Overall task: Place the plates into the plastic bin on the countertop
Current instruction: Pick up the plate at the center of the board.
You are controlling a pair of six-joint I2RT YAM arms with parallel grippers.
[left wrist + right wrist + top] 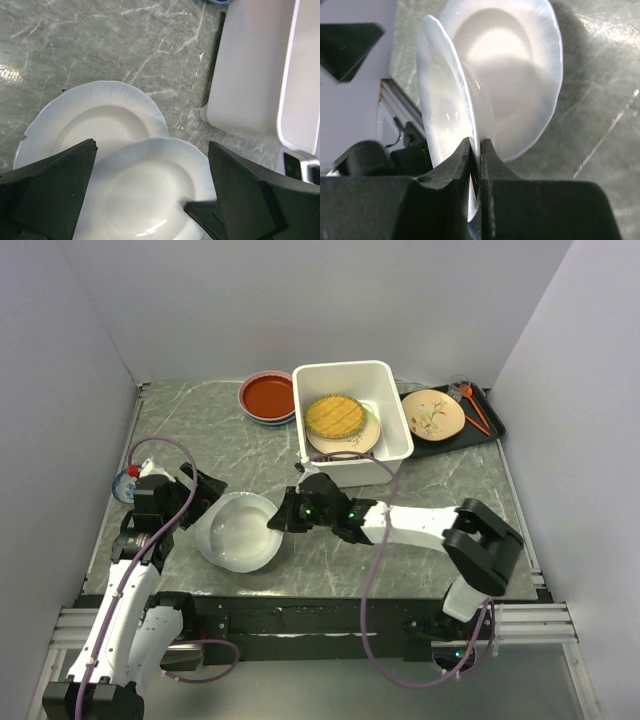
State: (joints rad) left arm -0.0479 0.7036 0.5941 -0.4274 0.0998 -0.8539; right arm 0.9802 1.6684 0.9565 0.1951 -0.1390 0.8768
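One white plate lies on the countertop (440, 490) in front of the plastic bin (398, 410), and another is held above it. My right gripper (476, 145) is shut on the rim of the upper white plate (442, 95), which is tilted up off the lower white plate (520, 70). In the top view the right gripper (284, 518) sits at the right edge of the plates (238, 532). My left gripper (208, 492) is open at their upper left, with no plate between its fingers. The bin holds a yellow lattice plate (333, 415) on a cream one.
A red plate (268, 393) tops a small stack left of the bin. A black tray (492, 420) at the right carries a cream branch plate (432, 412) and orange utensils (470, 402). A small blue object (125, 483) sits by the left wall.
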